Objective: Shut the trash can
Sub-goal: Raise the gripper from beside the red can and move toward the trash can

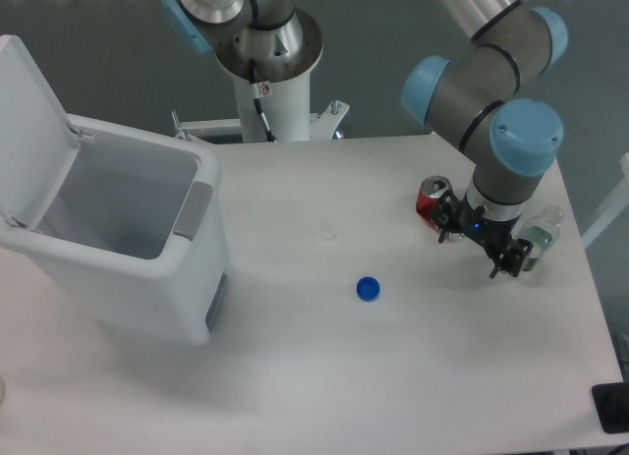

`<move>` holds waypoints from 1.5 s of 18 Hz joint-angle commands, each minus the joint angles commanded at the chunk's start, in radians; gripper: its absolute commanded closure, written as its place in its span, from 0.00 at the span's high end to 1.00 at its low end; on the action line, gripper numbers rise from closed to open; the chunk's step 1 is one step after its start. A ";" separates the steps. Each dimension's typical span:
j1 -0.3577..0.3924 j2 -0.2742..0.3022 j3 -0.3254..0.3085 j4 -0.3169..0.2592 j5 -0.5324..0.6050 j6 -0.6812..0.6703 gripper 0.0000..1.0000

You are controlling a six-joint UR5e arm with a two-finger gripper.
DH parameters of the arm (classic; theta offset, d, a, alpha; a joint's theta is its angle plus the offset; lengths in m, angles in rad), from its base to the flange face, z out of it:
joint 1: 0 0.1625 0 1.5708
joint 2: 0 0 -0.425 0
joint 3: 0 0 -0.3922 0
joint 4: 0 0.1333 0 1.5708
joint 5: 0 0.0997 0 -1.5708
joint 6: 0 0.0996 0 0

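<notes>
While its hinged lid (34,131) stands raised and tilted back at the left, the trash can (147,283) sits on the left part of the white bench (324,376), its mouth open and its pale interior visible. A grey latch tab (195,209) hangs at the upper edge of the wall facing the bench centre. A rectangular panel (216,300) is set low on the same wall.

Near the bench centre lies a small blue bottle cap (369,289), well apart from the trash can. A faint clear round disc (327,232) lies farther back, between the can and the arm.

At the right side, the UR5e arm (491,91), grey with light-blue joint covers, reaches down from the upper right. Its claw (477,239) is low over the bench, well apart from the trash can. The black fingers (506,258) are seen at an angle, and they are apart. A red drink can (430,199) stands just beside the claw on its left. A clear plastic bottle (541,241) stands just beside the claw on its right.

Behind the bench, a white column (270,91) carries the arm base. A black object (611,408) shows at the lower right edge.
</notes>
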 joint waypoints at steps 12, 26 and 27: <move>-0.024 0.139 -0.115 0.000 -0.005 -0.055 1.00; -0.164 0.432 -0.163 -0.009 -0.173 -0.524 0.62; -0.167 0.454 -0.163 -0.009 -0.181 -0.543 0.52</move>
